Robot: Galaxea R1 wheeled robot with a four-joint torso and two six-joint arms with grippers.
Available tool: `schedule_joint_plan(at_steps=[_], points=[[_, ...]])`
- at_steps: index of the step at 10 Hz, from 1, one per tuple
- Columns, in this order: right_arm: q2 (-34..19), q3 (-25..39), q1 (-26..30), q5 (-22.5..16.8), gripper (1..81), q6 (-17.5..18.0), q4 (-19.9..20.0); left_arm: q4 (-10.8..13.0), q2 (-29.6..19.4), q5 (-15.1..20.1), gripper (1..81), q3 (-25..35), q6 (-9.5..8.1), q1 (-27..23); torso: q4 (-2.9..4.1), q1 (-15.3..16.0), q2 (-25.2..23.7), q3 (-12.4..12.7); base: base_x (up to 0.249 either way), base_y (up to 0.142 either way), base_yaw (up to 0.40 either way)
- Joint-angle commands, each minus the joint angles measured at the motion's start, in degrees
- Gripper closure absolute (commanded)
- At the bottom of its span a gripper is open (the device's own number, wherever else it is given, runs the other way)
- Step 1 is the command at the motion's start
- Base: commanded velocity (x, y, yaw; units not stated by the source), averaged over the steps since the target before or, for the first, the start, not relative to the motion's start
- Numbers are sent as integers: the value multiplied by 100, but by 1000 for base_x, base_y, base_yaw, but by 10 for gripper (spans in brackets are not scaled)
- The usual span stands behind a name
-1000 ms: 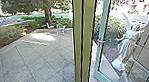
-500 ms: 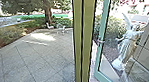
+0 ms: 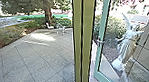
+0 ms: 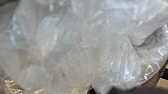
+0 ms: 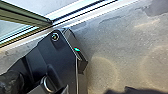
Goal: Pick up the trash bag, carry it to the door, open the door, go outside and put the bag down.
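Head view: tall olive post (image 3: 84, 41) in the middle, paved yard (image 3: 36, 60) past the glass on the left, teal-framed door (image 3: 98, 60) on the right. Looks partly swung out to me, and there's a white statue (image 3: 126, 47) beyond it. I'd call this the doorway step: line up with the gap right of the post, push the door well wide, and go through slow.

Left wrist view: clear, crinkly trash bag (image 4: 82, 50) right up close, something tan inside. My guess is it's hanging off the left pincer, but tbh I can't tell the grip or how wide it is. Thin plastic could snag, so keep it tucked off the frame.

Right wrist view: robot's dark base (image 5: 60, 62) just beside the sill (image 5: 87, 12), floor (image 5: 125, 42) around it. Can't tell how wide the right pincer is either. Watch that corner.
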Motion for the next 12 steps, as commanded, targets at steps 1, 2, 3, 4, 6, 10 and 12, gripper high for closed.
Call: schedule_joint_plan(at_steps=[1, 2, 3, 4, 6, 10, 12], points=[[410, 188, -271, 463, 10, -29, 251, 19, -17, 296, 811, 9, 35, -185, 0, 0, 0, 0, 0, 0, 0], [594, 171, -447, 578, 10, -29, 234, 19, -17, 189, 811, 9, 35, -185, 0, -2, -2, 0, 0, 0, 0], [770, 127, -614, 691, 10, -37, 216, 27, -26, 189, 811, 9, 35, -220, 0, -2, -2, 2, 0, 0, 0], [991, 13, -763, 833, 10, -46, 190, 27, -26, 180, 811, 0, 35, -246, 0, 0, -2, 2, 0, 0, 0], [1420, -346, -887, 877, 10, -29, 172, 27, 0, 171, 811, -62, 35, -273, 0, -2, -2, 2, 0, 0, 0], [2143, -1112, -887, 868, 10, -47, 190, 27, -8, 171, 811, -141, 35, -273, 583, -5, -5, 5, 0, 0, 0], [2257, -1244, -869, 868, 10, -47, 190, 27, 9, 171, 811, -141, 35, -281, 843, -5, -5, 5, 0, 0, 0]])
